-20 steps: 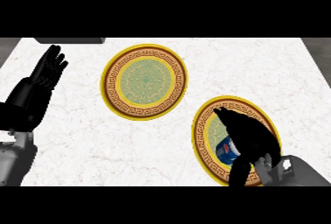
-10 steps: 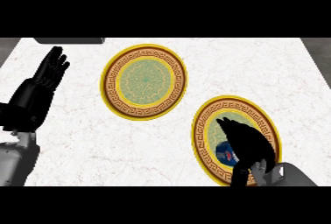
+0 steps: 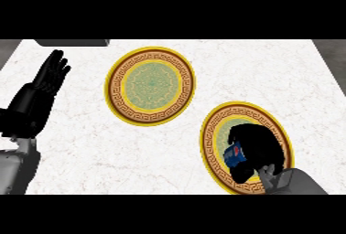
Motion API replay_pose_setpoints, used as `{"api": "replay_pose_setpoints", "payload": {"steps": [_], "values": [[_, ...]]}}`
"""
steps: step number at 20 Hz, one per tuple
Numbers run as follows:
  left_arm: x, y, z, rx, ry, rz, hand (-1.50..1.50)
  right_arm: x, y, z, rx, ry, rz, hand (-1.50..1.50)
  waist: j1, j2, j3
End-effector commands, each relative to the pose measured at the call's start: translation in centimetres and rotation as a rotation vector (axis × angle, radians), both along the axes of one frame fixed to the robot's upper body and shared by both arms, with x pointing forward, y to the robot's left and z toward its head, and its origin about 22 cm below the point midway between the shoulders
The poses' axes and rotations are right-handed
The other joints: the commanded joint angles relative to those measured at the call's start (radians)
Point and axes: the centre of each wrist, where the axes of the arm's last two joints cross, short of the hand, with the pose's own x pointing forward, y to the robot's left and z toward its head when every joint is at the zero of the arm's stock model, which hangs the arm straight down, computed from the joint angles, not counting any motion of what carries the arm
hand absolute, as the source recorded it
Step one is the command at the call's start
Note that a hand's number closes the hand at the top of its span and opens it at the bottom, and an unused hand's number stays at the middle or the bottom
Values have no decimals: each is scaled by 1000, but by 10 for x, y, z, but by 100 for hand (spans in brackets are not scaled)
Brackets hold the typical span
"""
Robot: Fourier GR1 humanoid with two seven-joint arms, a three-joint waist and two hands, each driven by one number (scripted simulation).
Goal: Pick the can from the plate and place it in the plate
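Note:
Two round plates with gold rims and green centres lie on the white marble counter. The nearer plate [image 3: 218, 123] at lower right carries a blue can [image 3: 234, 155], of which only a small blue patch shows. My right hand [image 3: 256, 145] lies over that can with its fingers curled round it, hiding most of it. The farther plate [image 3: 150, 85], up and to the left, has nothing on it. My left hand [image 3: 42, 91] rests open at the left edge, fingers up.
A grey object [image 3: 73, 42] sits at the counter's far left edge. White marble counter [image 3: 169, 151] runs between and around the plates.
My right hand has drawn back toward me over the near plate and its fingers have curled down round the can. The left hand has stayed still.

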Motion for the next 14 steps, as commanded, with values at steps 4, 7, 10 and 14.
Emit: {"api": "replay_pose_setpoints", "payload": {"steps": [4, 7, 10, 14], "values": [[-8, 15, -2, 5, 17, 79, 0, -27, -57, -34, -107, -45, -572, 150, -77, -9, 5], [-10, 8, 5, 11, 0, 48, 0, -46, -63, -24, -151, -179, -627, 150, -48, -7, 5], [-13, 8, 2, -7, 10, 8, 0, -62, -40, -18, -165, -293, -645, 150, -22, -1, 4], [6, 3, -8, -4, -13, 14, 0, -90, -12, 10, -89, -403, -578, 150, -23, 6, 4]]}}
